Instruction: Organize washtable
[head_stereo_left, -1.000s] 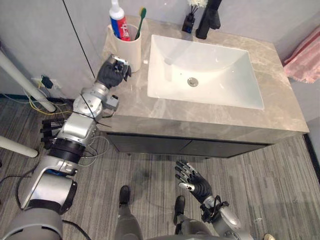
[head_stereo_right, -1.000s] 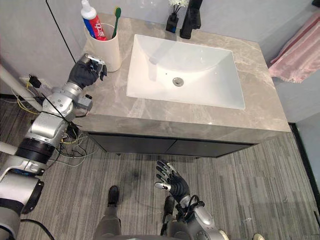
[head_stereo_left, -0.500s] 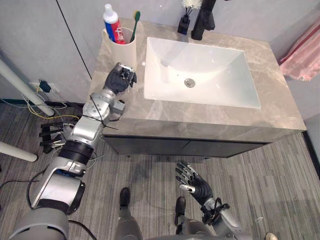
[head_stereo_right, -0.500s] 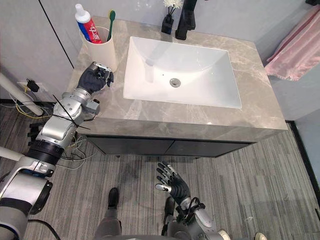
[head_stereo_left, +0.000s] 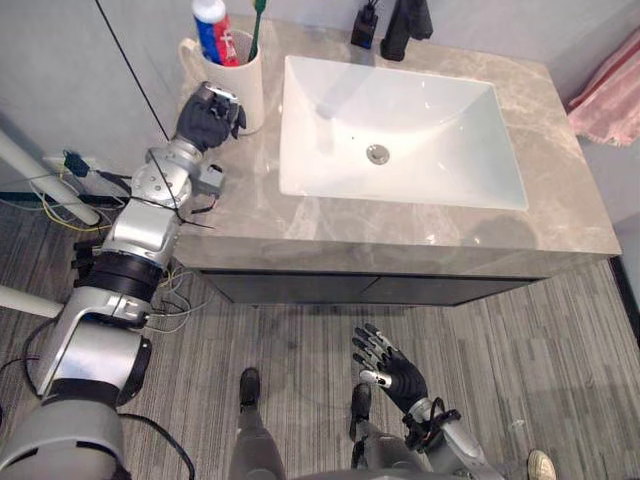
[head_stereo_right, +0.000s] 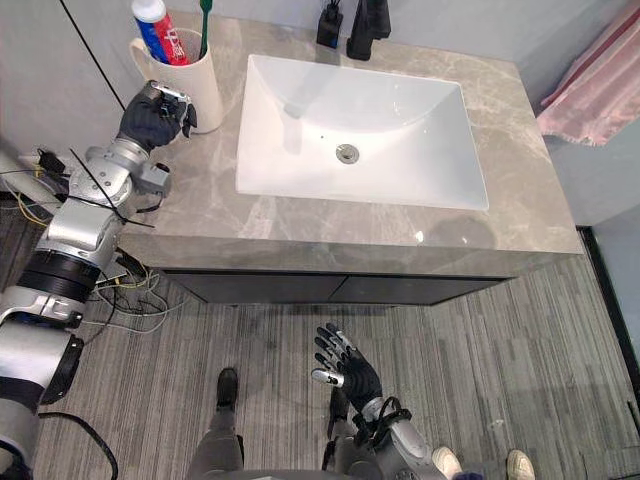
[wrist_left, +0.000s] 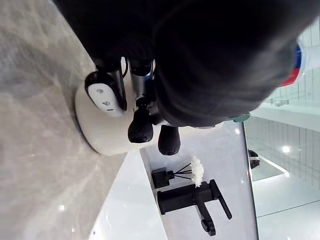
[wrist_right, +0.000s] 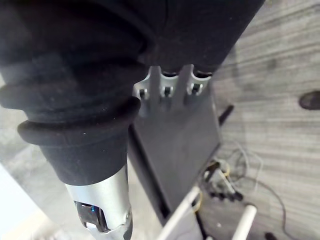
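Both toothpaste (head_stereo_left: 210, 28), toothbrush (head_stereo_left: 255, 28) tops cut off; L hand (head_stereo_left: 205, 115) curled by cup (head_stereo_left: 247, 95).

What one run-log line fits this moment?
left hand: curled beside cup, contact unclear | right hand: open, low above floor | cup: toothpaste and toothbrush inside

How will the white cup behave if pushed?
Cup looks rigid, probably ceramic: likely slides on the smooth stone countertop. Tall toothpaste and toothbrush stand above the rim, so a high push may tip it.

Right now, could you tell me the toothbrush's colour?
The toothbrush is green; right eye view shows it best.
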